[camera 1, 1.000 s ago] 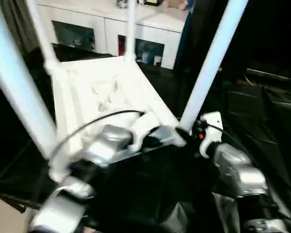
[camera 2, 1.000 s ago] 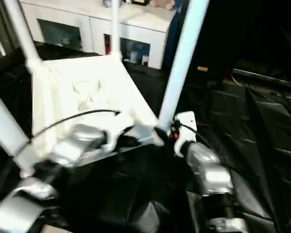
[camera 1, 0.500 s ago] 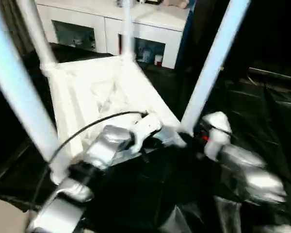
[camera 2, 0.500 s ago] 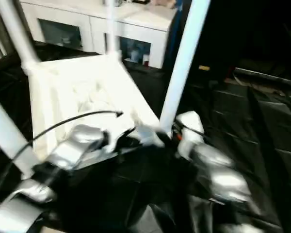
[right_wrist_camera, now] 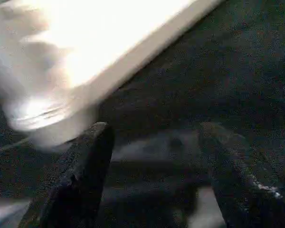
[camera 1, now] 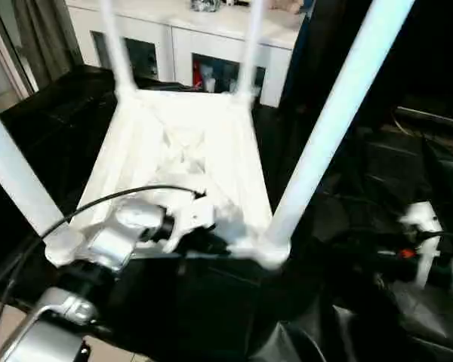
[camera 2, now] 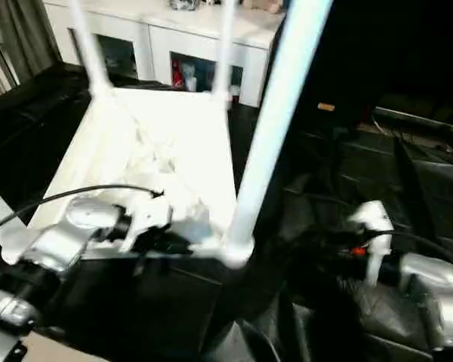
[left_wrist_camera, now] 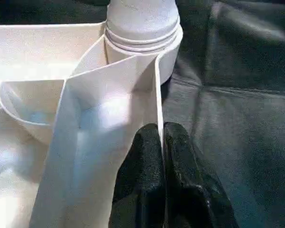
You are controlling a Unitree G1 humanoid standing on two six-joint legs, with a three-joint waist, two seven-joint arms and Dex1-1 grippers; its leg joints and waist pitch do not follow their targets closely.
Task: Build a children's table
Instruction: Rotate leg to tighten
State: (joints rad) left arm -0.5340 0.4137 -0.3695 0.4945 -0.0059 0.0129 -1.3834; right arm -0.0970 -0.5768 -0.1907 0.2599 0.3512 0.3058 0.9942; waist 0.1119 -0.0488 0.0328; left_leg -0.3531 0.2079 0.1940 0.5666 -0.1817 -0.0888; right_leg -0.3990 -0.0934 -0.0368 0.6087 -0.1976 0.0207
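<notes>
Left pincer grips the children's table rim (white cabinet behind); right pincer released.

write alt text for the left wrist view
The left claw, its two black fingers pinched shut on the thin white rim of the upside-down children's table, just short of a corner socket holding a leg; black sheeting lies beyond.

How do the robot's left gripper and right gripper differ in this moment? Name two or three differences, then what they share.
The left gripper has its jaws pinched shut on a thin rim of the upturned table top; the right gripper has its jaws spread wide with nothing between them. The left gripper touches the table; the right gripper sits apart, out over the black sheet. Both have two black fingers.
</notes>
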